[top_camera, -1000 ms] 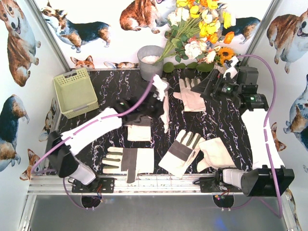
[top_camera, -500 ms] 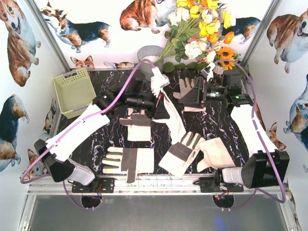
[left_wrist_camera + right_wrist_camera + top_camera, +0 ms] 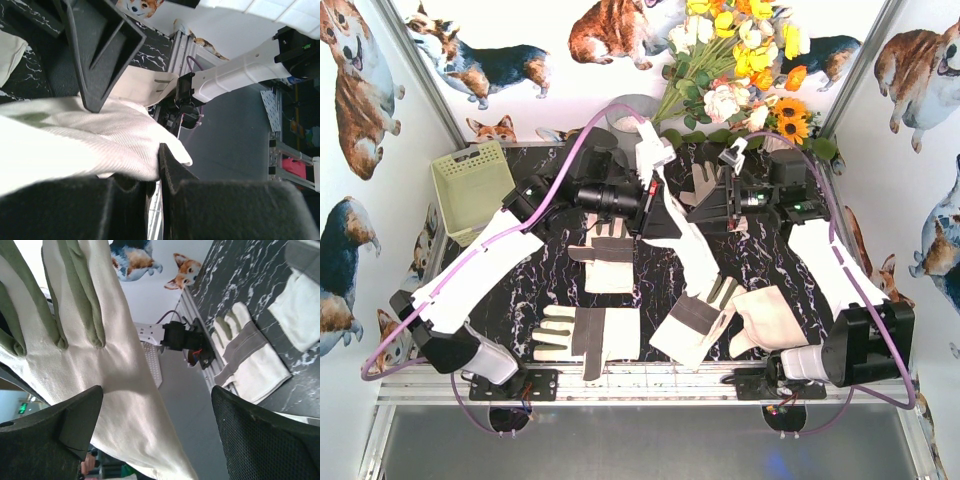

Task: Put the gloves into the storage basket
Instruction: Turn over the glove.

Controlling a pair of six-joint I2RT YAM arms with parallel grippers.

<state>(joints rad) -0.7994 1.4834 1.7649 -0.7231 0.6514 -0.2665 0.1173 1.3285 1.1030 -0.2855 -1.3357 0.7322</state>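
- Cream fabric of one glove (image 3: pixel 682 235) is pinched in my left claw (image 3: pixel 655 205) above the middle of the tabletop (image 3: pixel 545 295). The glove hangs slanting down toward the near right.
- In the left wrist view, my black pads (image 3: pixel 125 200) are pressed together on the white weave, and a fold of it pokes out past them.
- My right claw (image 3: pixel 713 205) sits just beside the left one and faces it, jaws spread wide.
- In the right wrist view, the hanging glove fills the left side, with its grey-green finger patches at the top and its cuff running down between my jaws. I cannot tell whether it touches either one.
- A second glove (image 3: pixel 703 180) lies flat under my right claw, toward the far edge.
- A third glove (image 3: pixel 603 265) lies flat below my left claw.
- A fourth glove (image 3: pixel 585 338) lies near the front left.
- A fifth glove (image 3: pixel 698 318) and a sixth glove (image 3: pixel 772 318) lie touching at the front right.
- The storage basket (image 3: pixel 468 152) stands at the far left corner of the tabletop, well apart from the pinched glove.
- A grey bucket (image 3: pixel 620 108) and flowers (image 3: pixel 740 50) stand along the far edge.
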